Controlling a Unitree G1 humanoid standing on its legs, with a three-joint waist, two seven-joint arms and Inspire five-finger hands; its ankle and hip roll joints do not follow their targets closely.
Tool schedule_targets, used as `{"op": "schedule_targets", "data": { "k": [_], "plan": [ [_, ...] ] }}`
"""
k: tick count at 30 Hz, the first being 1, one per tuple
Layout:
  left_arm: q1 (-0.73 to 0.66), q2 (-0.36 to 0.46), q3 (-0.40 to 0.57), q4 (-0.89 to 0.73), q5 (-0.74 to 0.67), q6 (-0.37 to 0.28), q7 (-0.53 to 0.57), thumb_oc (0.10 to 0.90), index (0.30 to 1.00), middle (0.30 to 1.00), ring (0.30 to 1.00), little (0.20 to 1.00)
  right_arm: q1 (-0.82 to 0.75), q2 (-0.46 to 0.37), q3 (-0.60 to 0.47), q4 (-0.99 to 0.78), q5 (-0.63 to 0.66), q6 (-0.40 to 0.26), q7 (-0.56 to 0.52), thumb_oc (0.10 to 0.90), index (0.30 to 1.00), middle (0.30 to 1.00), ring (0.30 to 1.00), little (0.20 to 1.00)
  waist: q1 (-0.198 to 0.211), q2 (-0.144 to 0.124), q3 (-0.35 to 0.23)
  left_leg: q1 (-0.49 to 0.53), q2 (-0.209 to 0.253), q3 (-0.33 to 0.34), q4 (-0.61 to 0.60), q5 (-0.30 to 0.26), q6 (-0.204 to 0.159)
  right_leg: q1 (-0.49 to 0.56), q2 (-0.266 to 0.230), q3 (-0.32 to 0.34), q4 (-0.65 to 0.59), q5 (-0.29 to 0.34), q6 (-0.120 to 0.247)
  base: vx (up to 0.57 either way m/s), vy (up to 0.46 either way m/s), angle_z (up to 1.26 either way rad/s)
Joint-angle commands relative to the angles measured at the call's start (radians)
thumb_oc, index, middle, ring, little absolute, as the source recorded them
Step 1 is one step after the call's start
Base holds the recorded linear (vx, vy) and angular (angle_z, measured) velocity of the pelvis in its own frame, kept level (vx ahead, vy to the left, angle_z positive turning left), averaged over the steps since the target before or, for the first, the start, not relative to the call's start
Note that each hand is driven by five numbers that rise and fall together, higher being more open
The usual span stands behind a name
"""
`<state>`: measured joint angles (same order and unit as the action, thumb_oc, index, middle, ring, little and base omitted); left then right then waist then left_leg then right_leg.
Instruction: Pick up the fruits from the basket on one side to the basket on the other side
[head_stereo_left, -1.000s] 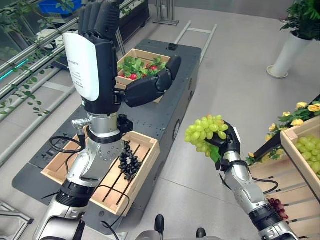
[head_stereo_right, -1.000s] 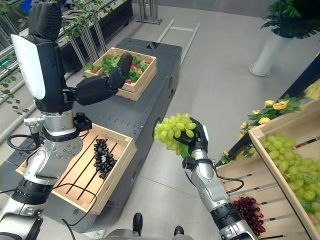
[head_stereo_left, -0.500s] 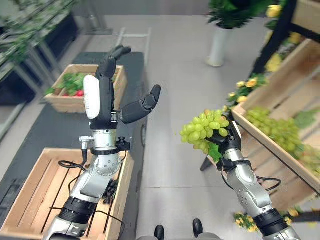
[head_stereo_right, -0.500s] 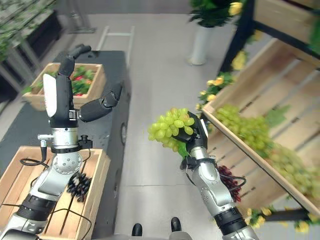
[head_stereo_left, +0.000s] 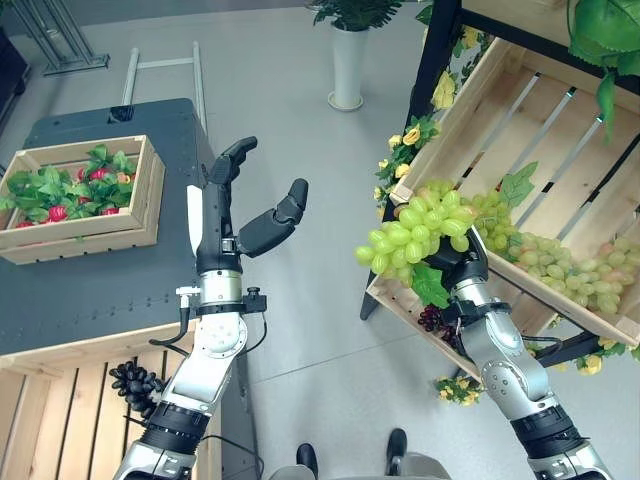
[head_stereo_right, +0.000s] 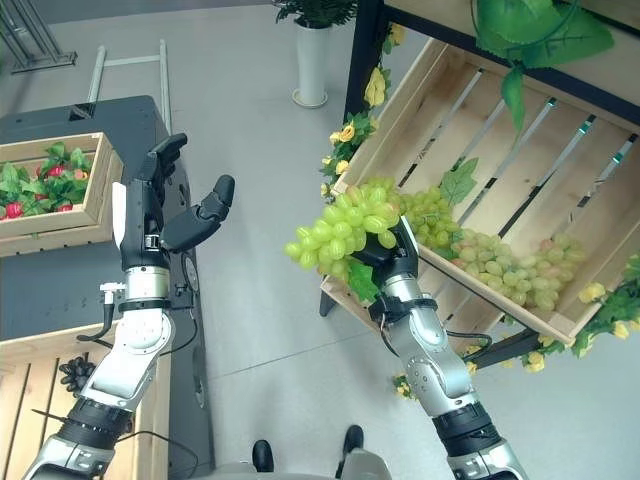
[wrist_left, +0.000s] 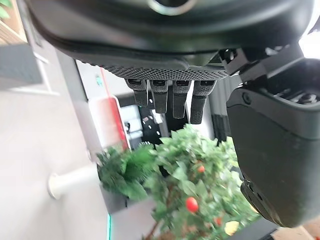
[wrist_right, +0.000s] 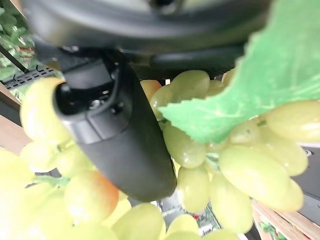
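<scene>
A slanted wooden crate (head_stereo_left: 560, 150) fills the upper right of the left eye view, with loose green grapes (head_stereo_left: 560, 262) lying along its lower edge. At the left edge a dark surface (head_stereo_left: 110, 270) carries a small wooden box of leaves and red fruit (head_stereo_left: 70, 190); in the lower left corner sits a slatted crate (head_stereo_left: 60, 420) with a dark grape bunch (head_stereo_left: 135, 385) at its rim.

The right hand (head_stereo_left: 462, 268), just right of centre, has its fingers curled round a green grape bunch (head_stereo_left: 412, 232), whose long axis runs roughly level and points toward frame left. The slanted crate's near rim lies directly behind and to the right of this hand, so the bunch is held right at that crate, well apart from the slatted crate at lower left. The left hand (head_stereo_left: 235, 205) stands upright left of centre, fingers spread and relaxed, holding nothing.

Against the frames of a second ago, the whole picture has swung: the slanted crate, then at the right edge, is now large, and the dark surface has slid toward the left edge. The grip on the bunch is unchanged.
</scene>
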<state>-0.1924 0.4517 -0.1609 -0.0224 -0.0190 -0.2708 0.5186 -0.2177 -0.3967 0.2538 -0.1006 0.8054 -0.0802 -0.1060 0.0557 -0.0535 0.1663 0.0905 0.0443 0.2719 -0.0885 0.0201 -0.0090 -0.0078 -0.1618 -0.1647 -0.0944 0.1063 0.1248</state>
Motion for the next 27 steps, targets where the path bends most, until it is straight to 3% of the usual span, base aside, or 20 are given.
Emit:
{"op": "schedule_targets", "data": {
  "k": [1,3,12,13,16,17,19,23,27],
  "plan": [
    [-0.102,0.021,-0.003,-0.011,-0.004,-0.098,0.043,0.800,0.900,0.900,0.900,0.900,-0.158,0.018,-0.123,-0.134,0.091,-0.160,0.033,0.400,0.300,0.300,0.300,0.300,-0.013,0.005,-0.102,-0.058,-0.017,-0.149,0.001,-0.025,-0.013,0.034,0.028,0.012,0.012,-0.023,0.028,-0.03,-0.228,-0.23],
    [-0.108,0.009,-0.007,0.000,-0.007,-0.101,0.045,0.800,0.900,0.900,0.900,0.900,-0.172,0.005,-0.151,-0.147,0.134,-0.163,0.036,0.400,0.300,0.300,0.300,0.300,-0.020,0.000,-0.108,-0.058,0.004,-0.156,0.001,-0.023,-0.032,0.043,0.043,0.000,0.007,-0.034,0.015,-0.04,-0.168,-0.20],
    [-0.101,0.013,-0.023,0.026,-0.019,-0.122,0.030,0.800,0.900,0.900,0.900,0.900,-0.210,-0.001,-0.224,-0.168,0.233,-0.164,-0.006,0.400,0.300,0.300,0.300,0.300,-0.033,0.003,-0.136,-0.052,0.022,-0.173,0.001,-0.027,-0.051,0.050,0.059,-0.006,0.007,-0.051,-0.009,0.01,-0.047,-0.05],
    [-0.100,0.016,-0.028,0.029,0.032,-0.123,0.054,0.800,0.900,0.900,0.900,0.900,-0.221,0.005,-0.231,-0.173,0.246,-0.167,-0.047,0.400,0.300,0.300,0.300,0.300,-0.035,0.005,-0.141,-0.048,0.023,-0.173,0.001,-0.030,-0.053,0.052,0.059,-0.007,0.007,-0.054,-0.011,0.00,0.000,0.00],
    [-0.100,0.027,-0.034,0.030,0.004,-0.123,0.052,0.800,0.900,0.900,0.900,0.900,-0.234,0.005,-0.239,-0.168,0.264,-0.182,-0.091,0.400,0.300,0.300,0.300,0.300,-0.036,0.006,-0.143,-0.044,0.024,-0.171,0.001,-0.032,-0.054,0.055,0.059,-0.007,0.007,-0.056,-0.012,0.00,0.000,0.00],
    [-0.096,0.032,-0.038,0.039,0.009,-0.129,0.050,0.800,0.900,0.900,0.900,0.900,-0.241,0.016,-0.257,-0.153,0.337,-0.211,-0.158,0.400,0.300,0.300,0.300,0.300,-0.036,0.009,-0.147,-0.041,0.024,-0.171,0.001,-0.033,-0.053,0.059,0.059,-0.006,0.007,-0.057,-0.013,0.00,0.000,0.00],
    [-0.101,0.037,-0.049,0.048,-0.003,-0.123,0.048,0.800,0.900,0.900,0.900,0.900,-0.254,0.023,-0.272,-0.132,0.345,-0.245,-0.244,0.400,0.300,0.300,0.300,0.300,-0.035,0.009,-0.151,-0.039,0.024,-0.171,0.001,-0.035,-0.053,0.062,0.057,-0.007,0.007,-0.058,-0.012,0.02,-0.004,0.00],
    [-0.106,0.050,-0.068,0.052,-0.012,-0.112,0.057,0.800,0.900,0.900,0.900,0.900,-0.296,0.021,-0.296,-0.074,0.246,-0.271,-0.425,0.400,0.300,0.300,0.300,0.300,-0.031,0.009,-0.155,-0.037,0.021,-0.176,0.001,-0.036,-0.050,0.064,0.054,-0.004,0.007,-0.057,-0.011,0.00,-0.001,0.01],
    [-0.120,0.059,-0.083,0.063,-0.022,-0.100,0.059,0.800,0.900,0.900,0.900,0.900,-0.344,-0.003,-0.302,-0.003,0.205,-0.258,-0.490,0.400,0.300,0.300,0.300,0.300,-0.026,0.009,-0.156,-0.036,0.017,-0.183,0.001,-0.036,-0.048,0.068,0.053,-0.002,0.007,-0.057,-0.010,0.01,-0.001,0.02]
  ]
}}
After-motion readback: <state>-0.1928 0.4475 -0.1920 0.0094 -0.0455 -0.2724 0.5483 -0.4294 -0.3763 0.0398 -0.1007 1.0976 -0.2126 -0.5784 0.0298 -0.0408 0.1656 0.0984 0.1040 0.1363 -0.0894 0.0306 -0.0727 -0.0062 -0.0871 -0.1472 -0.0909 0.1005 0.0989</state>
